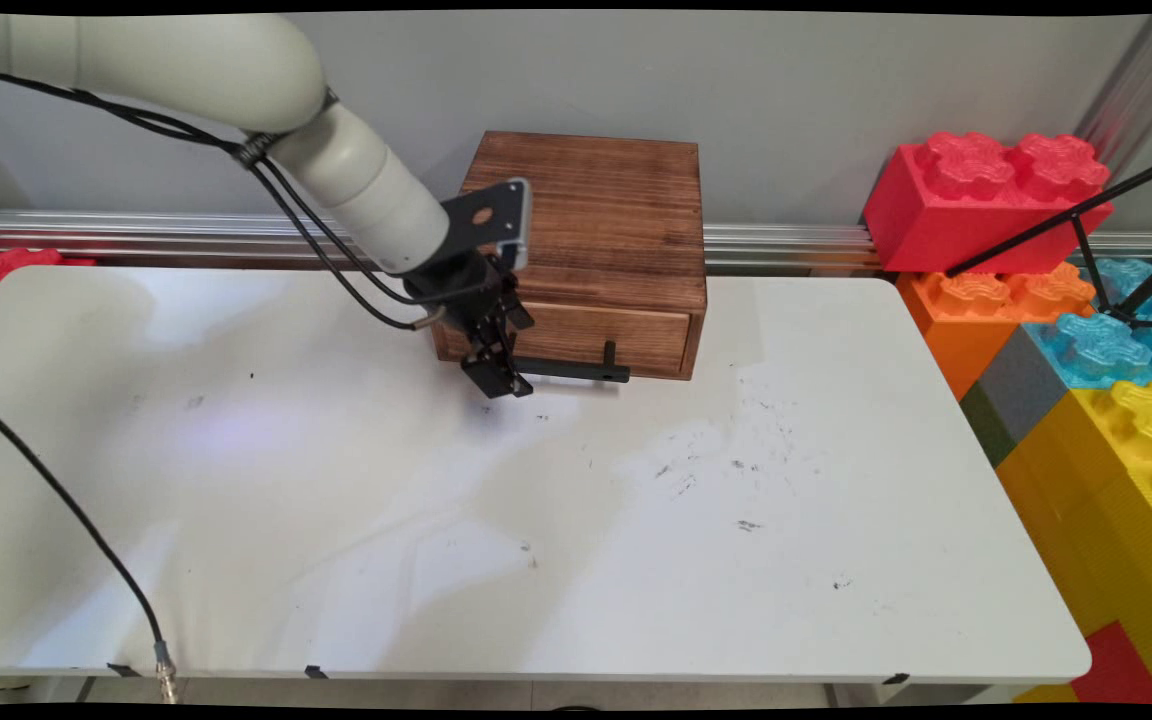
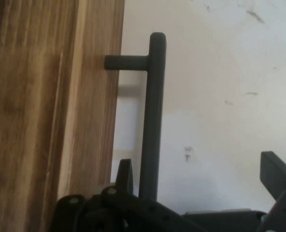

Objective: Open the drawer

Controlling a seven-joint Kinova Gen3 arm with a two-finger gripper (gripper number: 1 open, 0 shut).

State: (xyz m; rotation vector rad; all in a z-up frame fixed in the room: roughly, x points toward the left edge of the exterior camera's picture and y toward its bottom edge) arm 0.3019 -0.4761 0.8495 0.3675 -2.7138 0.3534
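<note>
A dark wooden box point(image 1: 591, 200) stands at the back middle of the white table point(image 1: 436, 520). Its drawer front point(image 1: 601, 335) faces the near side and looks flush with the box. A black bar handle point(image 1: 576, 372) stands off the drawer on short posts. My gripper point(image 1: 498, 375) is low at the handle's left end, open. In the hand view the handle point(image 2: 152, 121) runs up between my fingers: one fingertip point(image 2: 125, 171) sits in the gap between the bar and the drawer front point(image 2: 36, 125), the other point(image 2: 276, 169) is far out over the table point(image 2: 220, 96). Nothing is gripped.
Large toy blocks are stacked off the table's right edge: red point(image 1: 986, 200), orange point(image 1: 976, 305), blue point(image 1: 1106, 340), yellow point(image 1: 1126, 470). Thin black tripod legs point(image 1: 1086, 225) cross in front of them. A metal rail point(image 1: 136, 232) runs along the wall. A black cable point(image 1: 66, 500) crosses the table's left front.
</note>
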